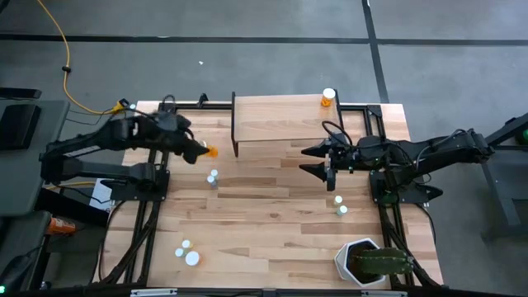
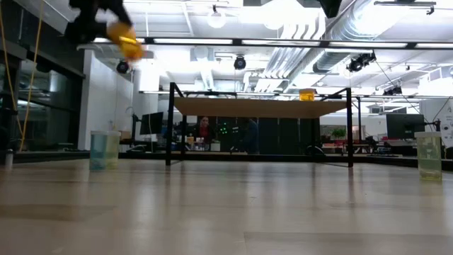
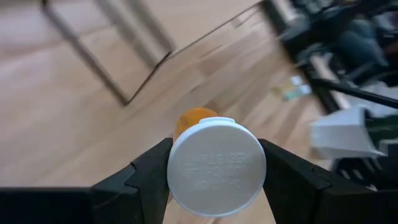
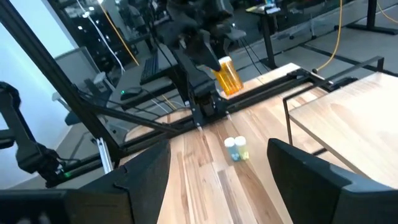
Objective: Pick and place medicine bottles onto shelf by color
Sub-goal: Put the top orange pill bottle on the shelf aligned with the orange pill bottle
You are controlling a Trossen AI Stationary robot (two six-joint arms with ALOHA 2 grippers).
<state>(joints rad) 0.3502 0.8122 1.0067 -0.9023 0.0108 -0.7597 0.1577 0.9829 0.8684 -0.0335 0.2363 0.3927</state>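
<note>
Overhead, the left gripper (image 1: 196,151) carries an orange bottle (image 1: 210,152) just off the shelf (image 1: 276,118)'s left end; another orange bottle (image 1: 327,98) already stands on the shelf. The right gripper (image 1: 316,160) waits spread, empty, at the shelf's front edge. Level with the table, the carried bottle (image 2: 127,41) hangs tilted, well above shelf height. From the left wrist, fingers (image 3: 146,174) pinch it by the white cap (image 3: 216,165), body pointing away toward the shelf; probably light, rigid, slick plastic.

— What lay under the tabletop (image 1: 272,214)?
— A grey floor (image 1: 247,49) with a yellow cable (image 1: 64,58) across it.
— And the room behind?
— Ceiling lights (image 2: 212,41) glowed, silver ducts (image 2: 311,35) ran overhead, monitors (image 2: 403,126) stood on desks.
</note>
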